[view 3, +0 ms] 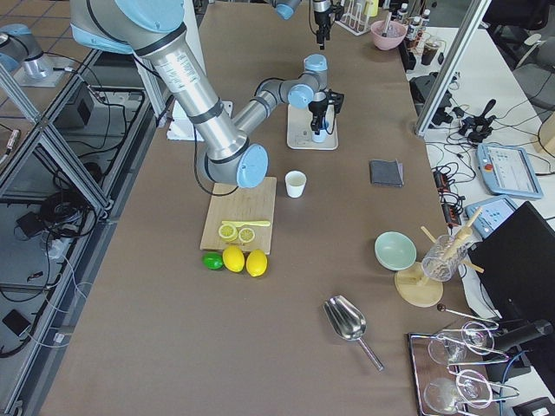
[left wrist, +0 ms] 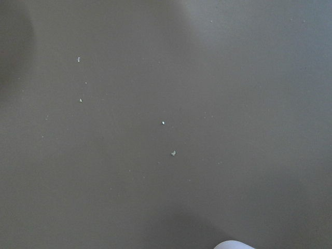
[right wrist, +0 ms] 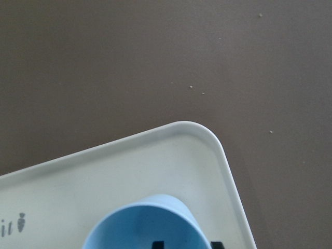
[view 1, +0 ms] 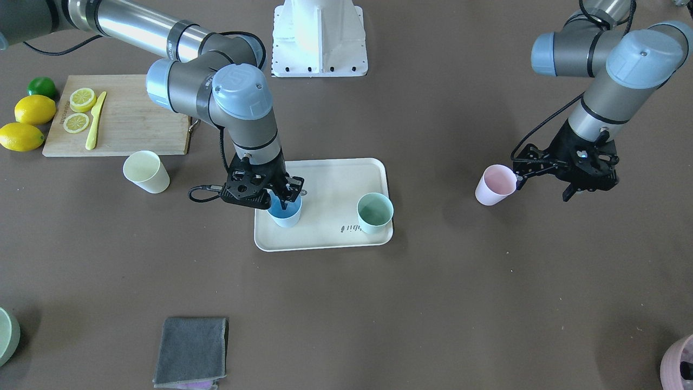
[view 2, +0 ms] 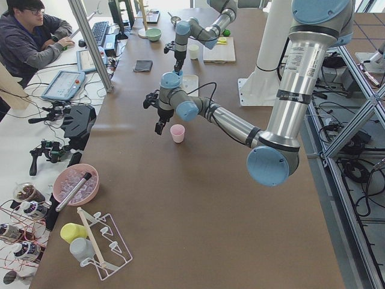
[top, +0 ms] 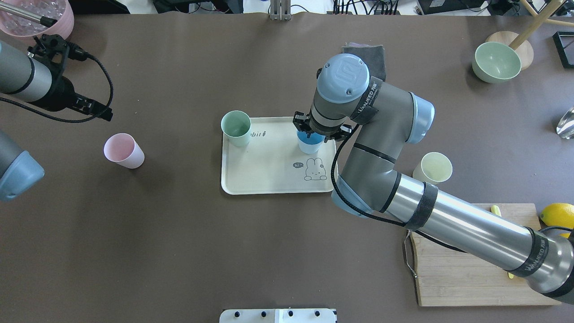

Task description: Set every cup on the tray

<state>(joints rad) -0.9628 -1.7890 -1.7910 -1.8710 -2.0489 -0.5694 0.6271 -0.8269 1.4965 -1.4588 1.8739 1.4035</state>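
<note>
The cream tray (view 1: 330, 184) lies mid-table and shows a rabbit drawing in the overhead view (top: 269, 175). A green cup (view 1: 374, 212) and a blue cup (view 1: 287, 216) stand upright on it. My right gripper (view 1: 282, 199) is above the blue cup (right wrist: 140, 223), one finger inside the rim and one outside, opening to release its wall. A pink cup (view 1: 494, 185) stands on the table off the tray. My left gripper (view 1: 543, 188) is open beside it, one finger close to the rim. A pale yellow cup (view 1: 145, 171) stands on the table near the cutting board.
A wooden cutting board (view 1: 130, 124) with lemon slices and a yellow knife lies beyond the yellow cup, with lemons (view 1: 33, 109) and a lime beside it. A grey cloth (view 1: 192, 352), a green bowl (top: 497, 62) and a pink bowl (top: 36, 18) sit near the table edges.
</note>
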